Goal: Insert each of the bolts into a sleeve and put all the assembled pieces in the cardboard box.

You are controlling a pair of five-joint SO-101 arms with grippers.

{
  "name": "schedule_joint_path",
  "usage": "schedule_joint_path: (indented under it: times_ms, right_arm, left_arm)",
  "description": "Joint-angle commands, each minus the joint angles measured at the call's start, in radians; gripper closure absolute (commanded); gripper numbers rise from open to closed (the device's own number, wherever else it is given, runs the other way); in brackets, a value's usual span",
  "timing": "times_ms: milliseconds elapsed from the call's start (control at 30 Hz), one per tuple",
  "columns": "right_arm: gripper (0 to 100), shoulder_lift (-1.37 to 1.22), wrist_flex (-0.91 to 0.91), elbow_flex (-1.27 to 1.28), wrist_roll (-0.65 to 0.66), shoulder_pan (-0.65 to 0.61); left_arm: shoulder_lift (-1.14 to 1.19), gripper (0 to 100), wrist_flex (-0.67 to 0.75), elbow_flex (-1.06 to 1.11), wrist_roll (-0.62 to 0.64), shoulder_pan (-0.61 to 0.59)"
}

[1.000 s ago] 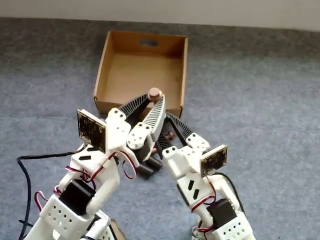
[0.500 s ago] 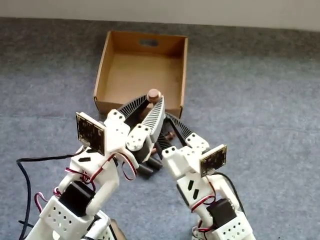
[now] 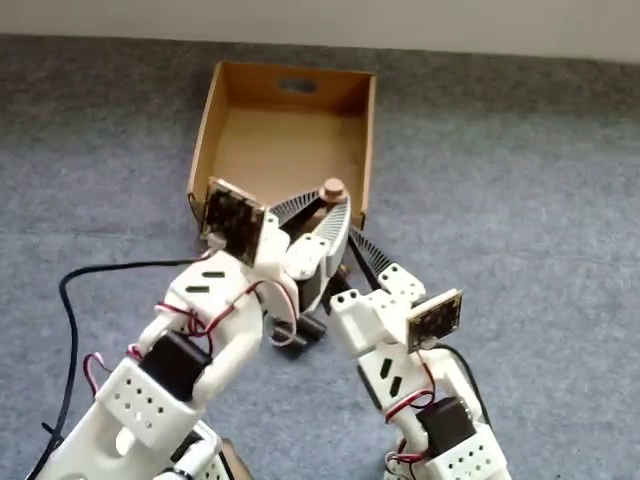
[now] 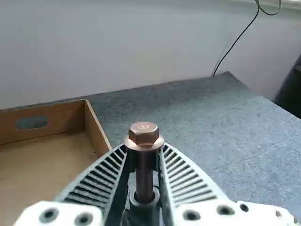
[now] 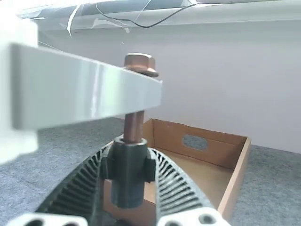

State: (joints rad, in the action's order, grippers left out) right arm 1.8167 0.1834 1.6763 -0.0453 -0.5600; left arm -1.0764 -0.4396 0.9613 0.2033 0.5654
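Note:
My left gripper (image 4: 144, 150) is shut on the shank of a copper hex-head bolt (image 4: 143, 134), which stands upright. The shank's lower end sits in the top of a dark sleeve (image 4: 142, 200). My right gripper (image 5: 128, 155) is shut on that sleeve (image 5: 128, 174), with the bolt (image 5: 139, 63) rising out of it. From above, the bolt head (image 3: 333, 188) hovers over the near wall of the cardboard box (image 3: 205, 140), with the left gripper (image 3: 325, 205) just under the head and the right gripper (image 3: 345, 262) lower and nearer.
The box (image 5: 235, 174) is open-topped with a bare floor and a hand slot in its far wall. Grey carpet covers the table. A dark cylindrical piece (image 3: 310, 328) lies between the two arms. A black cable (image 3: 70, 300) trails at the left.
The left arm has swung to the right and closer to the box, carrying the bolt head rightward. The right arm has shifted only slightly.

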Motion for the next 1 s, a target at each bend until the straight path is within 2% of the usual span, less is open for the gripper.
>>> schedule_joint_path:
  times_ms: [0, 133, 333, 733, 967]
  right_arm:
    - [99.1, 0.015, -0.004, 0.124, -0.005, 0.002]
    - [99.1, 0.015, -0.002, 0.124, -0.005, 0.002]
    - [99.1, 0.015, -0.002, 0.124, -0.005, 0.002]
    - [99.1, 0.015, -0.002, 0.124, -0.005, 0.002]
    - [99.1, 0.015, -0.001, 0.124, -0.005, 0.002]
  left_arm:
    - [0.061, 99, -0.002, -0.107, -0.005, 0.013]
    - [0.044, 99, -0.011, -0.104, -0.005, 0.013]
    - [0.008, 88, -0.143, -0.108, -0.005, 0.013]
    - [-0.143, 88, -0.161, -0.110, -0.005, 0.013]
    - [-0.110, 88, -0.180, -0.093, -0.005, 0.012]
